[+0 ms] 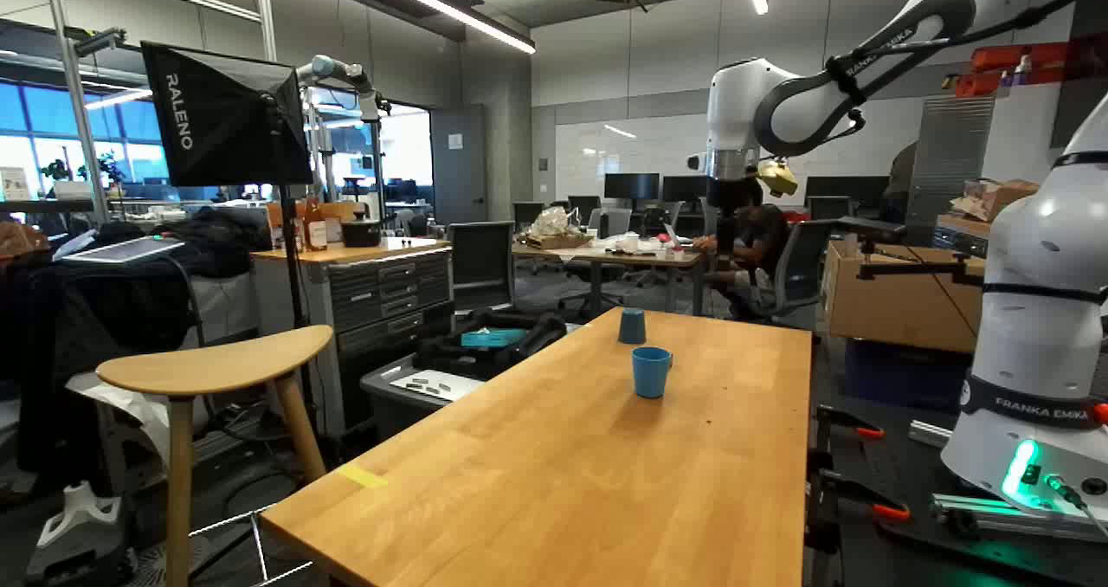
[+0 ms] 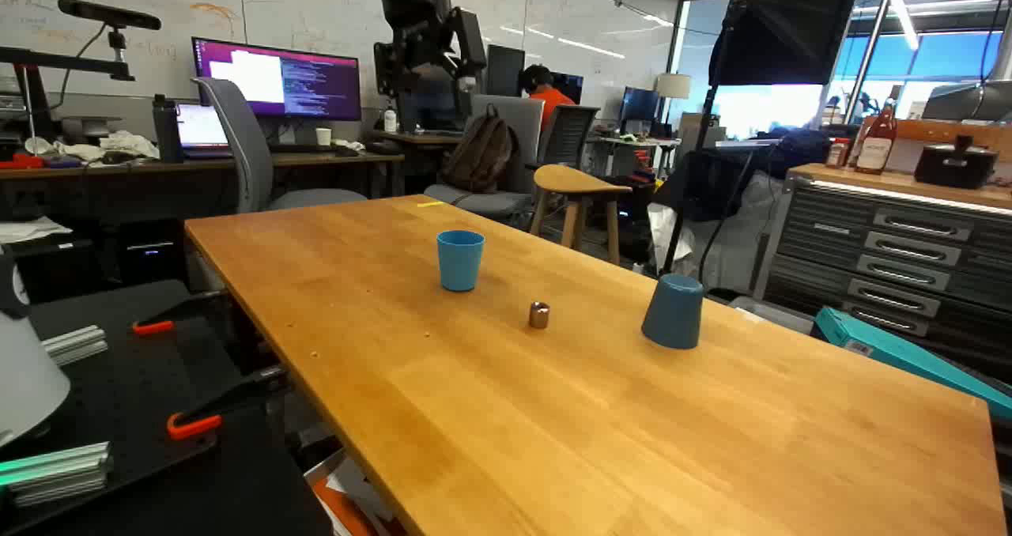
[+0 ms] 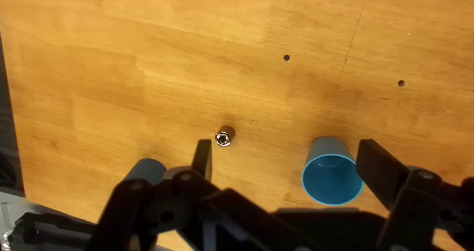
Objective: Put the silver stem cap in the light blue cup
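Well, the light blue cup [image 2: 460, 262] stands upright, silver cap [image 2: 539, 315] outside.

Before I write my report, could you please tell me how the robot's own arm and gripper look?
The glossy white, rounded robot arm has dark grey curved trim, black straps and a thin black cable. A dark band low on it reads FRANKA EMIKA in pale letters, above a glowing green light strip. The angular, jointed black gripper has two blocky fingers.
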Controlling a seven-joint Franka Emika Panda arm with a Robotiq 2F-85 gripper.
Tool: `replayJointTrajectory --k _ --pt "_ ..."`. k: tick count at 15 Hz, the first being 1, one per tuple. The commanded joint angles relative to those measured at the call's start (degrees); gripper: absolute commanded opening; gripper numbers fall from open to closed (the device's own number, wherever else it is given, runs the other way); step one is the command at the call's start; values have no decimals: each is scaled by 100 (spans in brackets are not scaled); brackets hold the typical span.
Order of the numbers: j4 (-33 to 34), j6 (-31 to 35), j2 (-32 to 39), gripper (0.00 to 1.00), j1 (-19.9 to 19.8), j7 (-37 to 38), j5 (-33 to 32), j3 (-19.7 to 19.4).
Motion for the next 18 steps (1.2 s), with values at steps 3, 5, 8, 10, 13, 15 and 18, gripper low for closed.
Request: replayJointTrajectory --k 3,5,8,10,13,15,18 --pt "33 -20 -8 100 58 18 -21 -52" --pt "34 -20 -8 100 58 18 -21 -52" --pt "34 -20 -8 100 58 18 -21 -52" --pt "34 -20 -8 100 58 18 -21 -52" --pt "360 33 458 100 -14 337 81 -57" --pt "935 161 1322 100 -142 688 225 -199" --pt "1591 77 2184 100 -252 1045 489 -420"
